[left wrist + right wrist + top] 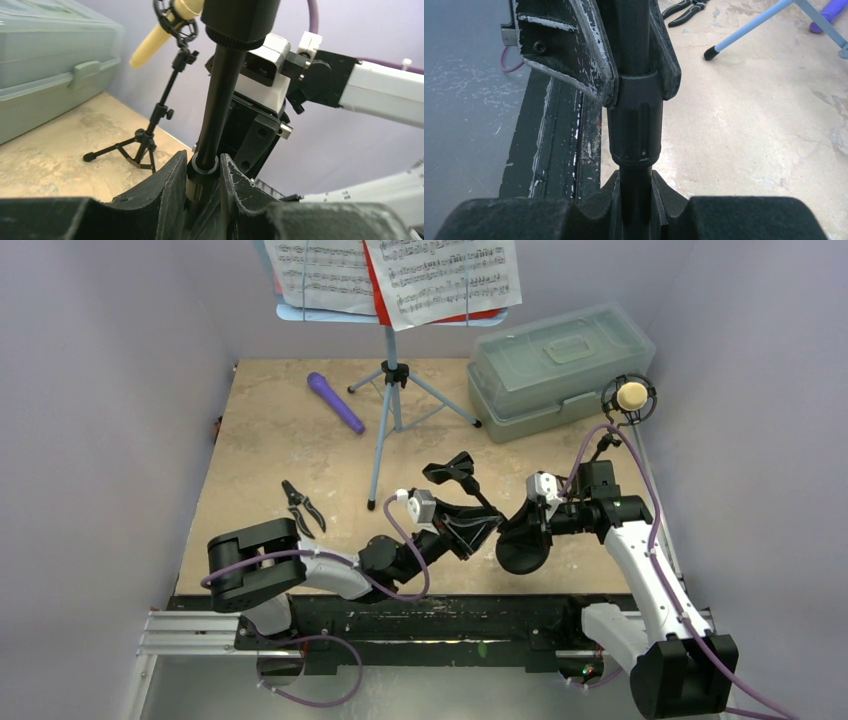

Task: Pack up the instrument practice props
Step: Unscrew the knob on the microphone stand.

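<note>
Looking down from above, the left gripper (484,528) and right gripper (514,527) meet nose to nose near the front of the table (270,440). Both are closed on the black round-base mic holder (522,552); whether its base touches the table is hard to tell. Sheet-music pages (440,275) sit on the music rack (390,370), and the purple microphone (335,402) lies just left of its legs. Pliers (302,508) lie nearer the front. The grey-green box (560,365) stands closed at back right, with the tan microphone (631,396) beside it.

From the left wrist, its fingers sit narrow around the holder's pole. The tripod holder (150,135) stands upright behind, carrying the tan microphone in its ring.

From the right wrist, its fingers pinch the same pole just below a collar, and the left fingers grip above it.
</note>
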`<action>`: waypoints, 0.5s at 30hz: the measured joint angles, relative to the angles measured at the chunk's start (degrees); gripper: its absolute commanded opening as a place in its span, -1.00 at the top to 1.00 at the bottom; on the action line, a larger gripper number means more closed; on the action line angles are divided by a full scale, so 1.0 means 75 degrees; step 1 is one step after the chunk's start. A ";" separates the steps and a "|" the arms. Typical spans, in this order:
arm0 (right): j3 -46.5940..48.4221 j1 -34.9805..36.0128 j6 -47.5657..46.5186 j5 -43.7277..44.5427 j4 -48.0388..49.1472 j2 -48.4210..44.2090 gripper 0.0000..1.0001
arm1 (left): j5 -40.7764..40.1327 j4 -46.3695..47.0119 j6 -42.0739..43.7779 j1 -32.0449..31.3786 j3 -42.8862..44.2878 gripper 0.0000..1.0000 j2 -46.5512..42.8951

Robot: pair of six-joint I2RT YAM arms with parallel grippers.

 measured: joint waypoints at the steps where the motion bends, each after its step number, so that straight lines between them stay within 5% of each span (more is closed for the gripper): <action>1: 0.0000 0.0009 0.0052 0.0006 0.0009 0.0000 1.00 | -0.0458 0.0000 0.0035 -0.0181 -0.0003 1.00 -0.0009; 9: 0.0000 0.0050 0.0271 -0.0035 0.0195 0.0000 1.00 | -0.2623 -0.0050 0.0198 -0.0968 0.0154 0.97 -0.0067; 15: 0.0000 0.0050 0.0326 -0.0169 0.0358 0.0000 1.00 | -0.2873 -0.0125 0.0239 -0.1037 0.0178 0.04 -0.0175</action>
